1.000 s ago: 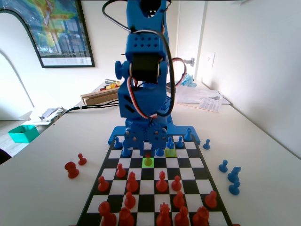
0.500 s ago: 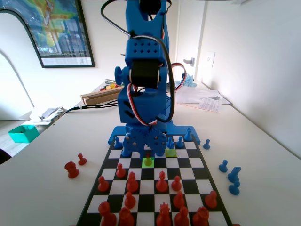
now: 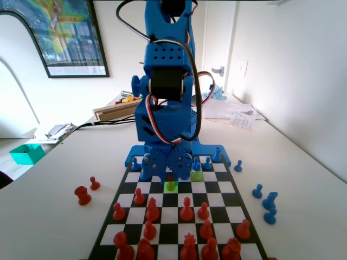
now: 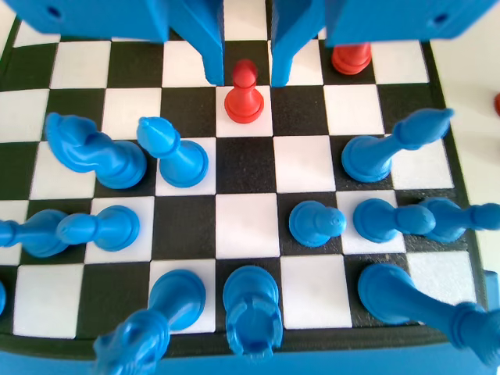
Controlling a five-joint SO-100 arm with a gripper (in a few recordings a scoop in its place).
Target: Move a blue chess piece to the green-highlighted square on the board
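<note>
**A:** Where does your blue chess piece stand?

**B:** In the wrist view it is upright on the board, with a round head and flared base. Other blue pieces stand nearer.

**A:** What blocks you?

**B:** A red pawn occupies the green-highlighted square. Your fingers flank it, parted, gripping nothing.

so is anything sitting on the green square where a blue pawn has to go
Yes, a red pawn stands on the green-highlighted square. The gripper hangs over it, its open jaws on either side of the pawn's head.
</note>
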